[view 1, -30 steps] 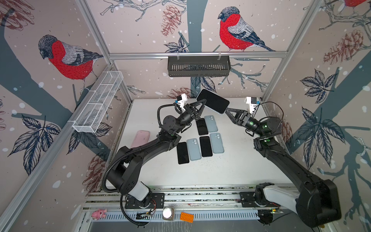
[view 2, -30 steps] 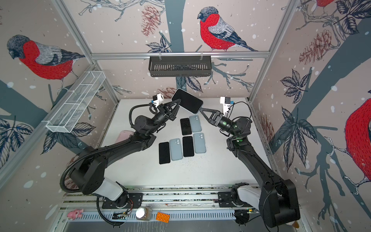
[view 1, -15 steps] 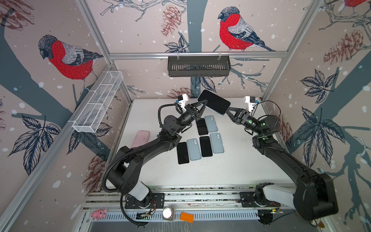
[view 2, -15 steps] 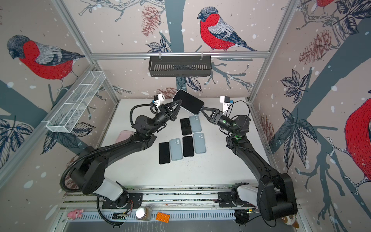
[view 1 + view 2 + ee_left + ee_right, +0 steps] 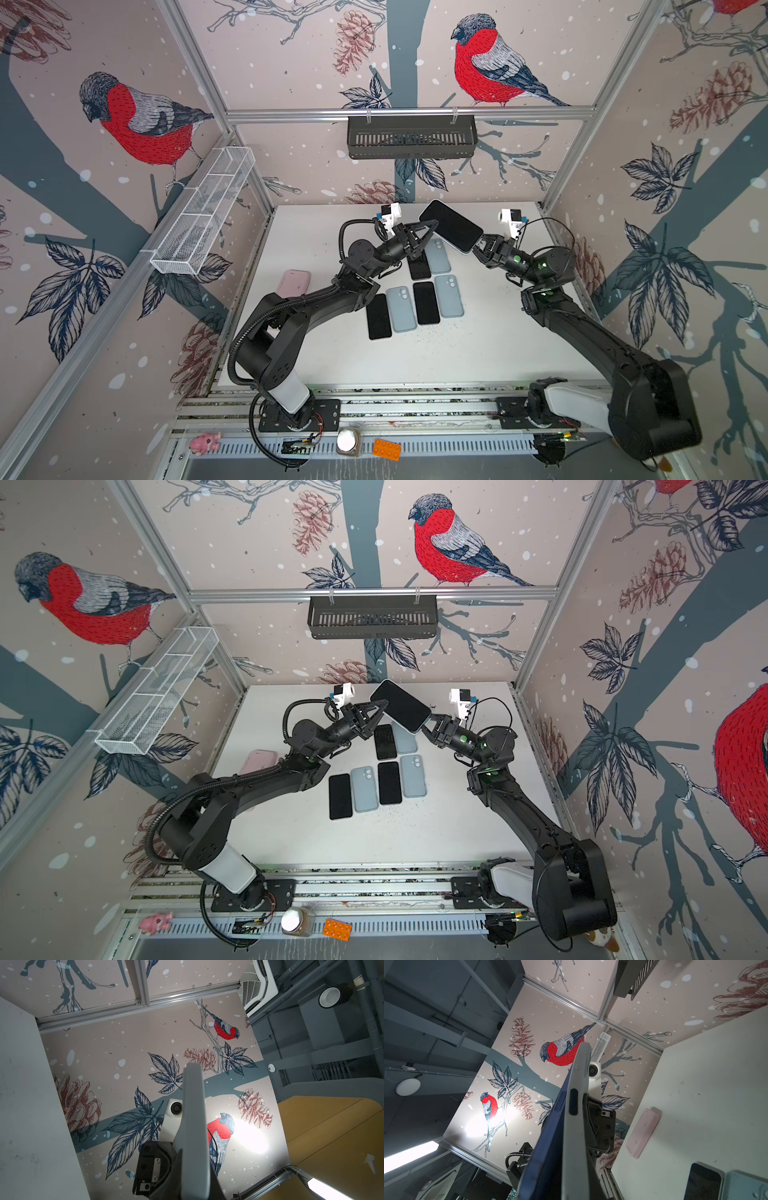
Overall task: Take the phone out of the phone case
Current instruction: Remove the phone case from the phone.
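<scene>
The phone [image 5: 451, 226] hangs above the far part of the table [image 5: 478, 345], dark screen up. Its long axis slants from far-left to near-right. The left gripper [image 5: 433, 225] pinches its far end and the right gripper [image 5: 478, 246] pinches its near end. It sits inside the pale phone case [image 5: 575, 1147].

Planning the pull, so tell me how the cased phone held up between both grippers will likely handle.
The phone looks stiff: it spans from left gripper to right gripper without sagging. Its glossy black face is probably slippery. The pale case, a thin rim around the blue edge, likely flexes.
</scene>
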Robot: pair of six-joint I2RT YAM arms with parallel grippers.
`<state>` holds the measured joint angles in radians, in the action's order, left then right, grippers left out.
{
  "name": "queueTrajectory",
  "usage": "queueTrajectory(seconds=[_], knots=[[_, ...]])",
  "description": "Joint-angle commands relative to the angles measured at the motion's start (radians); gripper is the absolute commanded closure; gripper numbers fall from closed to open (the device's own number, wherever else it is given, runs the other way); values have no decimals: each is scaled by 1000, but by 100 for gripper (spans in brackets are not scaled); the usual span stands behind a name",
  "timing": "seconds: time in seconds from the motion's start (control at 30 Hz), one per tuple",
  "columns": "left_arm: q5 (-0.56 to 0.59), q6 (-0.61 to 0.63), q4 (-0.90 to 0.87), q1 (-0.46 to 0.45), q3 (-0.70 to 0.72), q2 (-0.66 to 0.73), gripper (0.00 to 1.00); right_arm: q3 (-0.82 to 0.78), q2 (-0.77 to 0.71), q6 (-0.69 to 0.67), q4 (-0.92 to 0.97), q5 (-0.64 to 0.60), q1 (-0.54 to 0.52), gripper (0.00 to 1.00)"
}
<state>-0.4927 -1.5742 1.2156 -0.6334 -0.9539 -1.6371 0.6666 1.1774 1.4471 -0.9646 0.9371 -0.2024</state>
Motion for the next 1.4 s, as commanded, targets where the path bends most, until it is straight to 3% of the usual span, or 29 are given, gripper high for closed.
queueTrajectory(seconds=[0.0, 0.13, 0.17, 0.2, 0.3, 0.37, 0.53, 0.83, 1.03, 1.13, 1.23, 1.37], knots=[[22, -19, 93, 19, 12, -12, 100, -2, -33, -56, 19, -27, 23, 97], [-9, -25, 99, 23, -4, -59, 99, -17, -36, -54, 16, -33, 23, 98], [-22, -19, 89, 22, -16, -71, 80, -24, -33, -53, 14, -37, 24, 98], [-32, -11, 76, 21, -28, -81, 67, -33, -33, -52, 10, -42, 24, 98], [-32, 38, -6, 21, -34, -79, 42, -68, -24, -34, -27, -48, 26, 99], [-17, 94, -87, 28, -29, -59, 32, -88, -17, -30, -36, -53, 29, 99], [41, 280, -353, 63, -29, 10, 20, -135, -4, -21, -42, -79, 35, 99], [247, 702, -771, 63, -113, 152, 11, -187, 53, -2, -64, -99, 38, 100], [416, 1235, -1142, -112, -370, 155, 11, -199, 71, 3, -83, -104, 38, 100], [454, 1433, -1306, -197, -495, 111, 11, -198, 106, 6, -83, -105, 36, 100], [555, 1534, -1493, -258, -618, 32, 15, -199, 117, 5, -84, -109, 32, 100], [625, 1532, -1622, -296, -727, -57, 21, -200, 127, 1, -80, -115, 25, 100]])
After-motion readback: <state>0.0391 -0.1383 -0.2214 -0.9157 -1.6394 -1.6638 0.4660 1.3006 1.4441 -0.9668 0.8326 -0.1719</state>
